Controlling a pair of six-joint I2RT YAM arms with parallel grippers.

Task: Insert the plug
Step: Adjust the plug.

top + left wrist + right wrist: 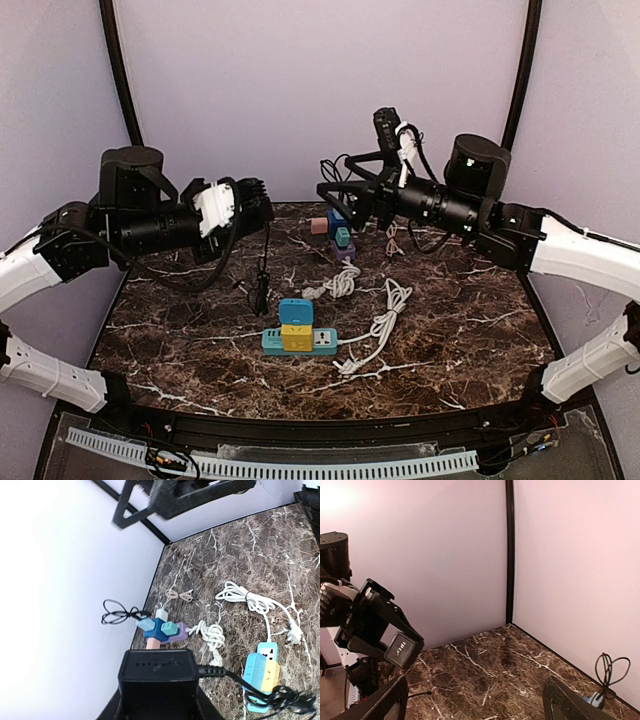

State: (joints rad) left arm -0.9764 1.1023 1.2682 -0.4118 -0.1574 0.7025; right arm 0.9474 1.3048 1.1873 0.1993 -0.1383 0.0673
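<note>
The plug is a black block adapter [156, 672] with a black cord [220, 672] leaving its right side. My left gripper [156, 702] is shut on it and holds it high above the table's left half [252, 205], with the cord hanging down [262, 285]. A teal power strip [322, 342] lies near the table's middle front, with a blue and a yellow adapter [296, 325] sitting on it. My right gripper [335, 192] hovers open above the back middle of the table, and nothing lies between its fingers [387, 702].
A cluster of coloured adapters [338, 232] stands at the back middle, seen again in the left wrist view [162, 629]. White cables [385, 320] and a white coil [343, 283] lie right of the strip. A thin black cable loop [117, 614] rests against the back wall.
</note>
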